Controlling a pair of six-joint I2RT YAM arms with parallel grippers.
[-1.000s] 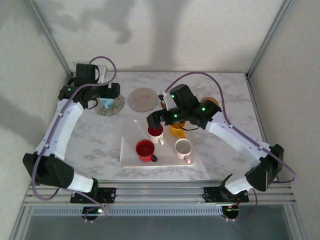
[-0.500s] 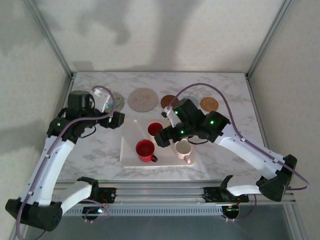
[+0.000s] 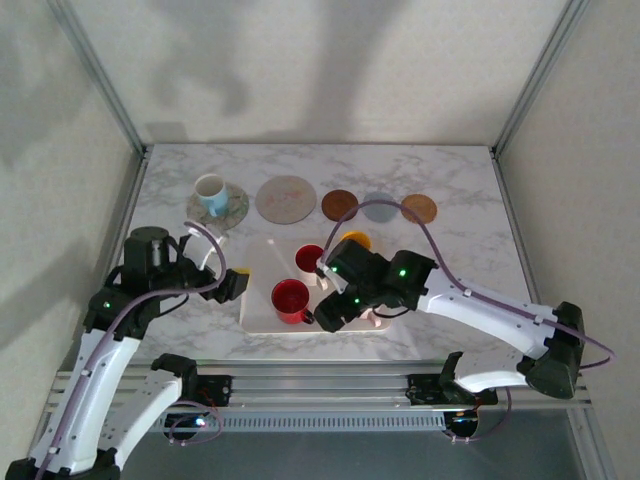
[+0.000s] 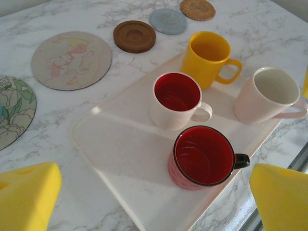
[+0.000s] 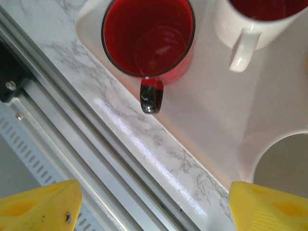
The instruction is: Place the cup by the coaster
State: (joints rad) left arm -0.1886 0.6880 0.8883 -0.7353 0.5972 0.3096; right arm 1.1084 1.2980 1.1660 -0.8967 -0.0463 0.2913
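reach step: my right fingers (image 5: pixel 38 204) hang wide apart above the red mug (image 5: pixel 147 41), which sits on the white tray (image 5: pixel 216 96). left fingers (image 4: pixel 29 197) wide, empty. next i should drop, pinch its rim, then carry it to a free coaster (image 3: pixel 339 204).

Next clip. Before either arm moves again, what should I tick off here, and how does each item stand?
1. Blue cup upright on the floral coaster: ok.
2. Left tool open, holding nothing: ok.
3. Right tool open, holding nothing: ok.
4. Red mug upright on the tray, handle unobstructed: ok.
5. Brown coaster bare, free for a cup: ok.
6. Red mug lined up for a grasp: not ok, it lies ahead of the open fingers, not between them.
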